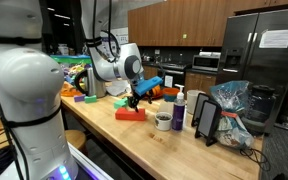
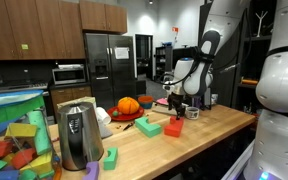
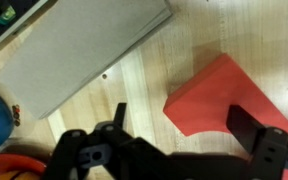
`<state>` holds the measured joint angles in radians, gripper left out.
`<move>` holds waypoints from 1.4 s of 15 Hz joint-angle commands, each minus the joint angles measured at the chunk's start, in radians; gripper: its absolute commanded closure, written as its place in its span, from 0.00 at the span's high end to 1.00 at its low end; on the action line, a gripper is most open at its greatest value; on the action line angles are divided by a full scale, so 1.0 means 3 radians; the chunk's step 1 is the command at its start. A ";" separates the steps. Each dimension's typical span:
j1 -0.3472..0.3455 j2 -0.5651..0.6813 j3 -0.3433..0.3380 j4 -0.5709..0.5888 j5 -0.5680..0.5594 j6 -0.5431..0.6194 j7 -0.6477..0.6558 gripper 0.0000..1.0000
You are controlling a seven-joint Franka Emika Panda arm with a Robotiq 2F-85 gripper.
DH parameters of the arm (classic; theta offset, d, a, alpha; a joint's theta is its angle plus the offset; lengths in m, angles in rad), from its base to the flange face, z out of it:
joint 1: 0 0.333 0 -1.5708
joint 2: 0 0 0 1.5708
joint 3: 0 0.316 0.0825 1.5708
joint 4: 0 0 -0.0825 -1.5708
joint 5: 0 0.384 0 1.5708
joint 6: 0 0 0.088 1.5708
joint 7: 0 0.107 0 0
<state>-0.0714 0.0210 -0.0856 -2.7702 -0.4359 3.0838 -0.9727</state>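
Note:
A red arch-shaped block (image 3: 219, 95) lies on the wooden counter (image 3: 144, 95). My gripper (image 3: 184, 118) hangs just above it, open. The left finger (image 3: 119, 115) stands over bare wood and the right finger (image 3: 252, 128) over the block's middle, so part of the block lies between the jaws. Both exterior views show the same red block (image 1: 130, 114) (image 2: 173, 127) under the gripper (image 1: 134, 100) (image 2: 176, 108). Nothing is held.
A grey flat board (image 3: 84, 45) lies beyond the block. A green block (image 2: 149, 127), a steel kettle (image 2: 76, 135), an orange pumpkin (image 2: 129, 105) and a toy pile (image 2: 14, 140) are nearby. A cup (image 1: 163, 121), a bottle (image 1: 179, 108) and a stand (image 1: 206, 120) sit near the counter's end.

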 commanded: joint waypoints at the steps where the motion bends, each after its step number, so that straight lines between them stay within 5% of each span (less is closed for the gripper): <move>1: -0.0034 0.0092 -0.0005 0.0025 -0.0081 0.0050 -0.0187 1.00; 21: 0.0157 0.0487 -0.0053 0.0633 -0.0534 0.0032 -0.0101 1.00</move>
<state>-0.0378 0.1304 -0.0891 -2.6158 -0.5687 3.0931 -1.0117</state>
